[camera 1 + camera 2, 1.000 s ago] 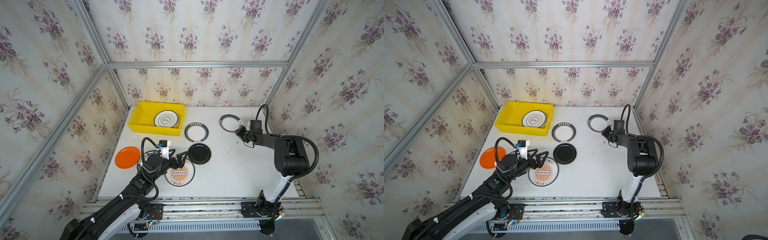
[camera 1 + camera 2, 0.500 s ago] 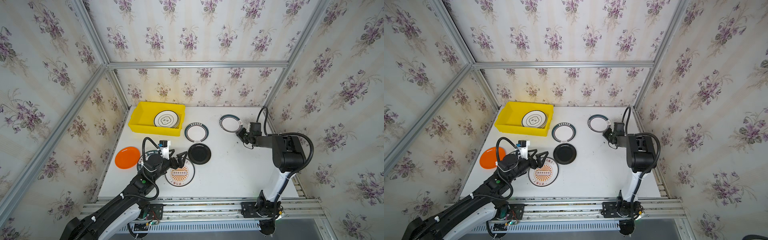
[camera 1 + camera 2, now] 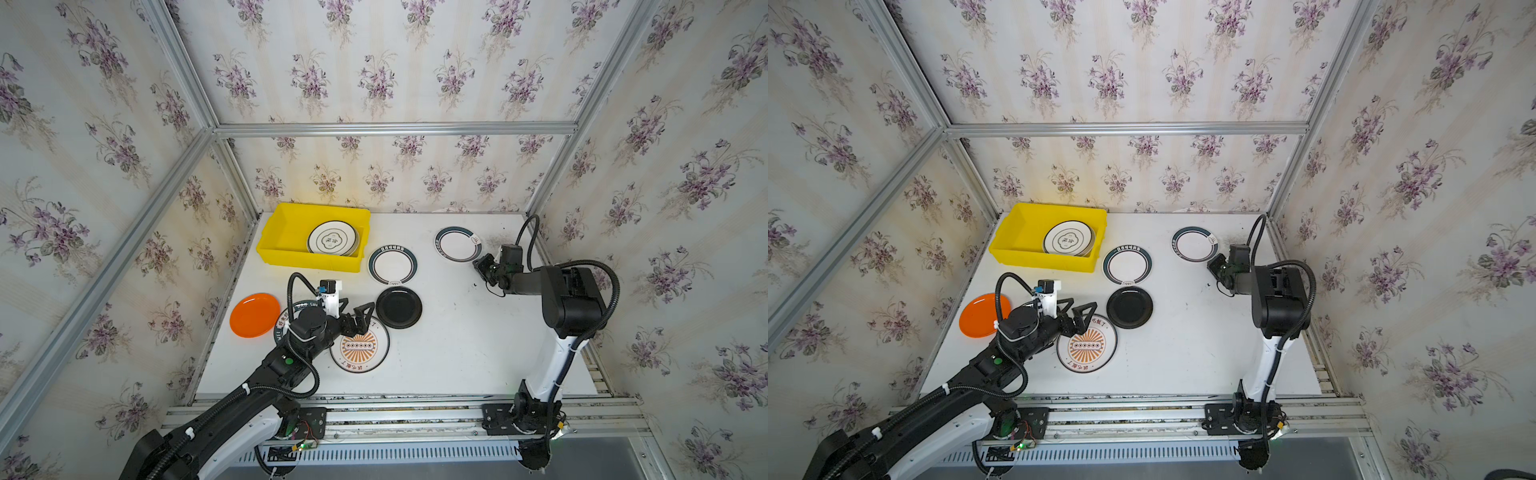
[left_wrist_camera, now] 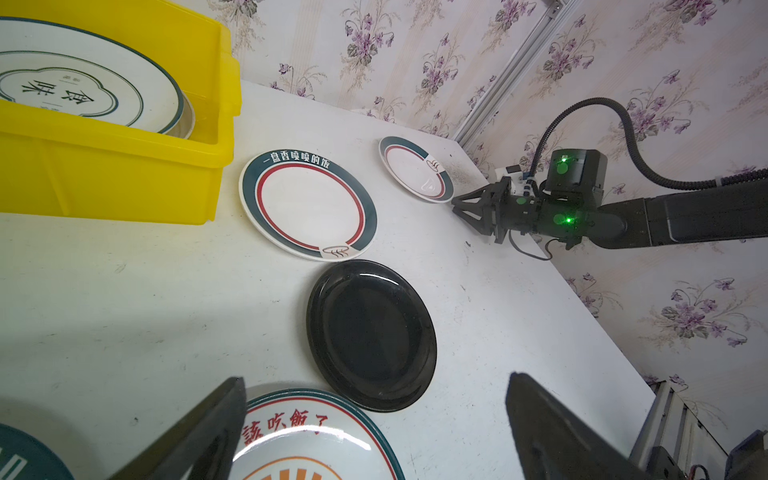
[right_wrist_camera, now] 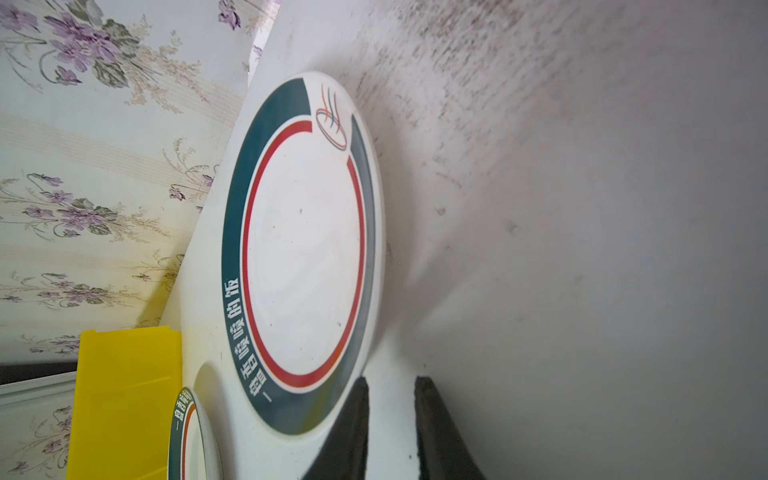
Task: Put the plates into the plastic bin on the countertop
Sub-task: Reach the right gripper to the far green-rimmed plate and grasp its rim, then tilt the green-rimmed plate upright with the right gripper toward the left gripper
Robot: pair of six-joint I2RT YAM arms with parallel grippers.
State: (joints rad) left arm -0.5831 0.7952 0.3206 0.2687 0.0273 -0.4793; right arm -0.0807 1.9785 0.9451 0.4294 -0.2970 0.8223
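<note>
At 11 o'clock on the countertop [image 3: 457, 353], the plastic bin [image 3: 299, 259] holds a clover-marked plate [image 3: 332, 238]. The left gripper [image 3: 353, 313] hangs spread wide over the 12 o'clock rim of the sunburst plate [image 3: 360, 348]. At 1 o'clock, the right gripper [image 5: 390, 380] has its jaws a slim gap apart at the edge of the green-rimmed plate [image 5: 303, 257]. Whether they pinch it I cannot tell. I judge this a pickup. Next comes a firm pinch, a lift, and a carry toward 11.

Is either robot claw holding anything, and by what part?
The left gripper is open and empty. The right gripper, jaws nearly shut, sits at the rim of the rightmost green-rimmed plate; whether it pinches cannot be told.
</note>
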